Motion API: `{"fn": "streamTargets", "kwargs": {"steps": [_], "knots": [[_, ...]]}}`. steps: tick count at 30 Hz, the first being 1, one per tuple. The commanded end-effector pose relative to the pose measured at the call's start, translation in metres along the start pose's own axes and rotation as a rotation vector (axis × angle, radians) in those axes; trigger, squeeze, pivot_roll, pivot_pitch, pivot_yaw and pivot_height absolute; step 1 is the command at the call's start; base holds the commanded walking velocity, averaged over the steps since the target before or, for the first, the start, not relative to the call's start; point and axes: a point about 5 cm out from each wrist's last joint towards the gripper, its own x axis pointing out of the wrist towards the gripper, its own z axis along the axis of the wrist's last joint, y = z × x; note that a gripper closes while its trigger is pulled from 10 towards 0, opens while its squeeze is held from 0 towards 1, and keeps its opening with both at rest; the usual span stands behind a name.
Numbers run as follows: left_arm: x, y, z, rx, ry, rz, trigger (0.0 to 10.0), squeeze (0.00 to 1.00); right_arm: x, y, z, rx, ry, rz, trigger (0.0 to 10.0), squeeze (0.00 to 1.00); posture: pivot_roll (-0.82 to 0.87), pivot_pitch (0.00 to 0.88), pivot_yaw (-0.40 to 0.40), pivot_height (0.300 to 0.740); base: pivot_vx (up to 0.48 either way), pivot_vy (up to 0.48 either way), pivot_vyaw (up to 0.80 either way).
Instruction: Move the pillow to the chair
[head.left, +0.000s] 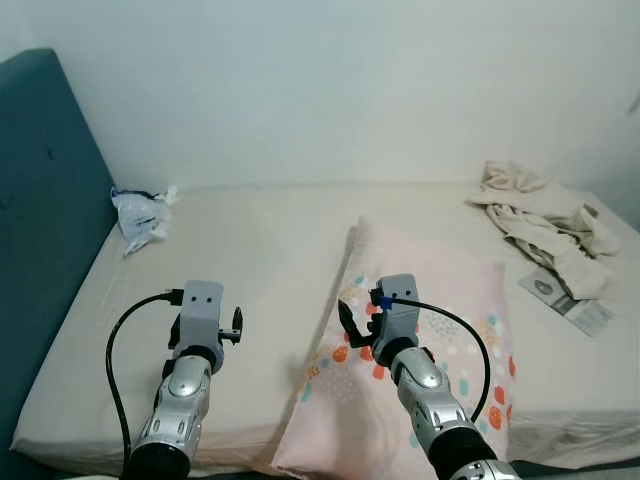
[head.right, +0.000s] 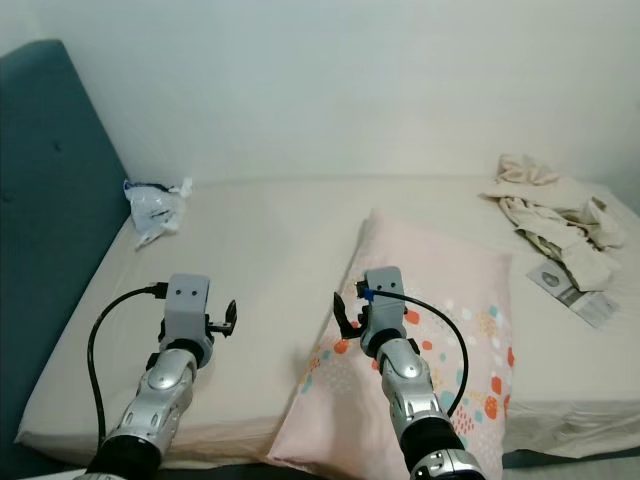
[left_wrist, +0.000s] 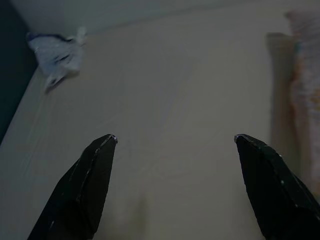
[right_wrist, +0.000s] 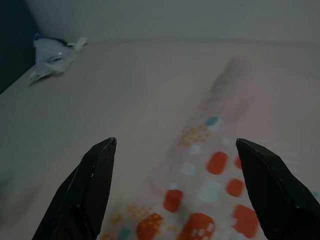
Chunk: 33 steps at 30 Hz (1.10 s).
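Pillow (head.left: 440, 300): pale pink, dotted across its middle with red, orange, white and teal patches; lies flat on the beige bed (head.left: 250, 250), front end overhanging the edge. Right hand (right_wrist: 175, 145) above its front left corner, fingers wide. Left hand (left_wrist: 175, 140) over bare sheet, wide.

A home bedroom: a bed (head.left: 260, 240) with teal headboard (head.left: 45, 200) at nine o'clock, crumpled clothes (head.left: 545, 225) (unfolded) at two o'clock.
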Motion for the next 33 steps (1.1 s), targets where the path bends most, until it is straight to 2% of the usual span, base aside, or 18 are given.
{"fn": "streamTargets", "kwargs": {"steps": [1,7,33], "knots": [[-0.001,0.000,-0.005,0.014,0.017,-0.009,10.0,0.00,-0.003,-0.001,-0.007,0.018,0.029,-0.006,10.0,0.00,-0.05,0.044,-0.012,0.740,0.000,0.000,0.00],[-0.002,-0.004,-0.009,0.031,0.046,-0.046,10.0,0.00,-0.003,0.001,-0.012,0.086,0.061,-0.011,10.0,0.00,-0.05,0.040,-0.014,0.740,0.000,0.000,0.00],[-0.004,-0.007,-0.014,0.035,0.081,-0.093,10.0,0.00,-0.007,0.000,-0.025,0.143,0.126,-0.048,10.0,0.00,-0.04,0.053,-0.005,0.740,-0.013,0.000,0.00]]}}
